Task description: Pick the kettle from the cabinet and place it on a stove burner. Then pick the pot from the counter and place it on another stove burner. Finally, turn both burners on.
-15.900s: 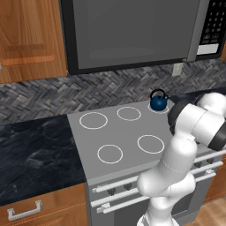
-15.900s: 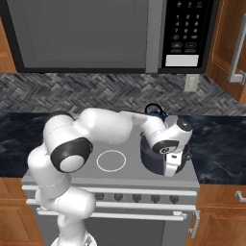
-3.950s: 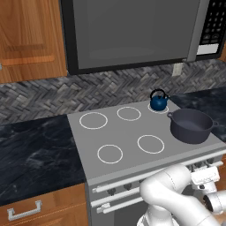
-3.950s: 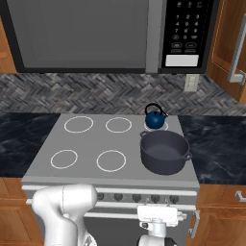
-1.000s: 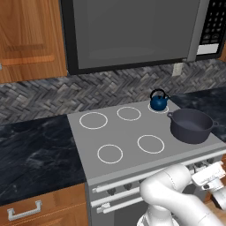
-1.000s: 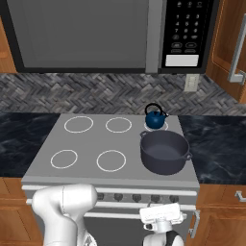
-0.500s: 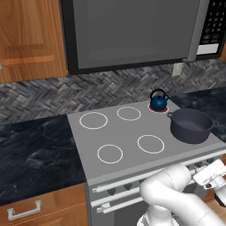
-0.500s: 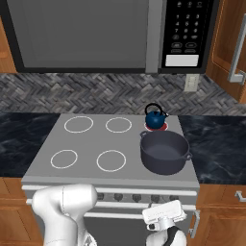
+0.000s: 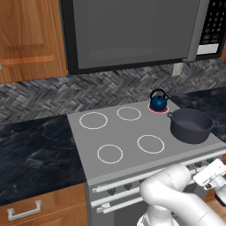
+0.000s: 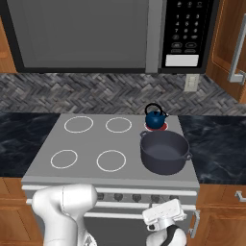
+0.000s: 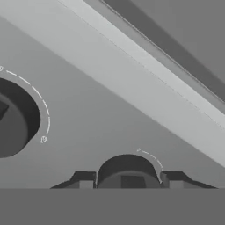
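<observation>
The small dark-blue kettle (image 9: 158, 101) (image 10: 154, 116) stands on the back right stove burner (image 10: 162, 127), whose ring glows red. In front of it the wide dark-grey pot (image 9: 192, 126) (image 10: 163, 151) covers the front right burner. My gripper (image 11: 128, 178) is down at the stove's front panel, its two dark fingertips (image 11: 83, 178) closed against either side of a round knob (image 11: 127, 168). The white hand (image 9: 211, 173) (image 10: 163, 215) shows below the cooktop's front edge, right of centre.
Four unlit white-ringed burners (image 9: 150, 144) mark the grey cooktop. A second knob (image 11: 13, 118) sits to the left of the held one. Black marble counter (image 9: 35, 150) (image 10: 216, 144) flanks the stove, a microwave (image 10: 96, 33) hangs above, and a wooden cabinet (image 10: 235, 43) is at upper right.
A red glow has come up on the burner under the kettle. The hand has rolled slightly at the stove front. Kettle and pot have not moved.
</observation>
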Tool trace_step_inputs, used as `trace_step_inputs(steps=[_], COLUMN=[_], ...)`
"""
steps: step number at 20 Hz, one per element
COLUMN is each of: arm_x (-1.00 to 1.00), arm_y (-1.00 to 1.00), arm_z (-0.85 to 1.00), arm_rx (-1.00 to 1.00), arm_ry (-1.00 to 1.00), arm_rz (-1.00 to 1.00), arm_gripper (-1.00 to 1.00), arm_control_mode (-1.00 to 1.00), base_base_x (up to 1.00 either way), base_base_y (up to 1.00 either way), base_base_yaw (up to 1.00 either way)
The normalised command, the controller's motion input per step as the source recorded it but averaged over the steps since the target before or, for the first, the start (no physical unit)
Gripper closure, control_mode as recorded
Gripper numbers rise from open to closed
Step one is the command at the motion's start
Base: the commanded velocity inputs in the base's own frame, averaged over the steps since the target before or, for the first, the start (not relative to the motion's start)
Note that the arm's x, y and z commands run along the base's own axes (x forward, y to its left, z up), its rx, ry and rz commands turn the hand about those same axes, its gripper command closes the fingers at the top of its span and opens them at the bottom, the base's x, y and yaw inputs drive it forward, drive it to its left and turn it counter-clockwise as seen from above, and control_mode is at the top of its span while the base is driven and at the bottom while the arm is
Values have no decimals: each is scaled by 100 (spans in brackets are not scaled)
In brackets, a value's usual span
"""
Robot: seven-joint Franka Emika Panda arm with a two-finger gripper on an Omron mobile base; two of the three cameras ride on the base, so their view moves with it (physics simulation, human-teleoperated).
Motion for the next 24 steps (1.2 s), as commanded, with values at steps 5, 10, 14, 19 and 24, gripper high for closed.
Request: trace_step_inputs(steps=[5, 10, 14, 19, 24], arm_x=[0, -9, -28, -49, -34], arm_y=[-1, -19, -12, -1, -14], arm_z=[0, 0, 0, 2, 7], arm_rx=[0, 2, 1, 0, 0], arm_ry=[0, -1, -5, -7, -5], arm_rz=[0, 0, 1, 2, 0], arm_gripper=[-100, -100, -100, -100, -100], arm_control_mode=[-100, -100, -100, -100, -100], base_base_x=[0, 0, 0, 0, 0], base_base_y=[0, 0, 0, 0, 0], base_base_yaw=[0, 0, 0, 0, 0])
